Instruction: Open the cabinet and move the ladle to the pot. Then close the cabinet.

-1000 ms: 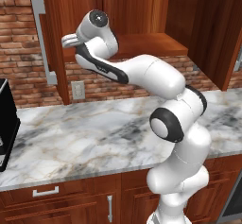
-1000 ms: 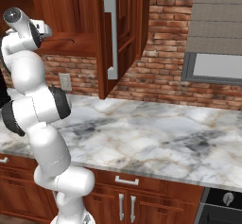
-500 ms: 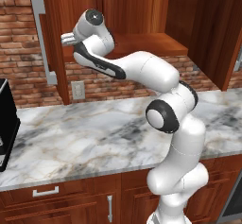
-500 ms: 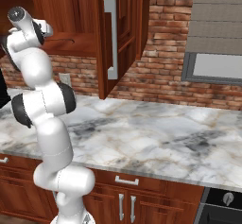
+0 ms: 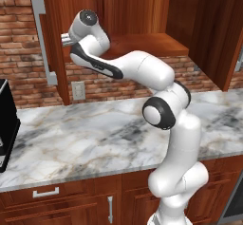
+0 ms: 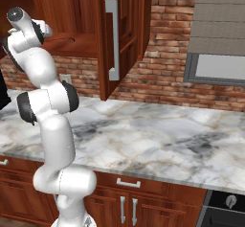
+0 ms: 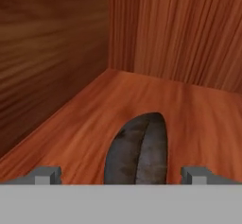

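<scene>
The cabinet (image 5: pixel 156 43) stands with both doors swung out; its left door handle (image 5: pixel 40 39) and right door handle (image 6: pixel 112 39) face the room. My arm reaches up into it, the hand (image 5: pixel 65 40) just above the shelf's left end. In the hand view the ladle (image 7: pixel 139 152), dark grey and rounded, lies on the wooden shelf between my fingertips (image 7: pixel 47 173). My gripper (image 7: pixel 122 175) is open around it, with bare shelf showing on both sides. The pot is out of view.
A marble counter (image 5: pixel 95 134) runs below the cabinet. A black appliance (image 5: pixel 5 124) sits at its left end and a wall outlet (image 5: pixel 77 91) is on the brick. A grey blind hangs in a window at the right, above an oven front (image 6: pixel 225 207).
The arm's elbow has drawn in and risen, and the hand has edged slightly left inside the cabinet. The jaws have stayed open.
</scene>
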### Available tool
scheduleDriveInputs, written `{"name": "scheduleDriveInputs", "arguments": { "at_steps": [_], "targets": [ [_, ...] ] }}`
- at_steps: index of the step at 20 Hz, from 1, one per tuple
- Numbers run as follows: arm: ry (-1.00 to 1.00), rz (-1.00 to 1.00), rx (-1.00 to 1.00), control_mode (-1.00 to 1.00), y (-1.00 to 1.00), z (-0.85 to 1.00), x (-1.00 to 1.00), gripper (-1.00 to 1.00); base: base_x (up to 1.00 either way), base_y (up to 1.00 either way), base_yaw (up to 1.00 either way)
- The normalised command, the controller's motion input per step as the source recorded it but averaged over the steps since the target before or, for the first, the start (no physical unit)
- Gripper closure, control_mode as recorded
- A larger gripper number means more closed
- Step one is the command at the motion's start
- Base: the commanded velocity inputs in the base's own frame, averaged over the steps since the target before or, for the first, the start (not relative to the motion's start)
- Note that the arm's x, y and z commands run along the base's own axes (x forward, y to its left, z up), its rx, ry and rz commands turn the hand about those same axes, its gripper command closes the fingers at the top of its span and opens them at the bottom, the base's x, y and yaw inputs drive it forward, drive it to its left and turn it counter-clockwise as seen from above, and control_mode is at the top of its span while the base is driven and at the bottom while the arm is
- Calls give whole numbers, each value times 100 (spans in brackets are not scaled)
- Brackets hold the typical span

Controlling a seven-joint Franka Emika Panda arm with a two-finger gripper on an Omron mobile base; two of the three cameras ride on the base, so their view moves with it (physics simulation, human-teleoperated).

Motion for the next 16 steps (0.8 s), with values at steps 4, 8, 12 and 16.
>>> {"name": "scheduleDriveInputs", "arguments": {
  "at_steps": [4, 8, 12, 16],
  "targets": [
    [8, 0, 0, -100, 0, -11, 18, 100, 0, 0, 0],
    [1, 0, 0, -100, -3, -6, 4, 100, 0, 0, 0],
    [0, 0, 0, -100, 0, -5, 0, 100, 0, 0, 0],
    [0, 4, 0, -100, -1, -3, -9, 100, 0, 0, 0]
  ]
}}
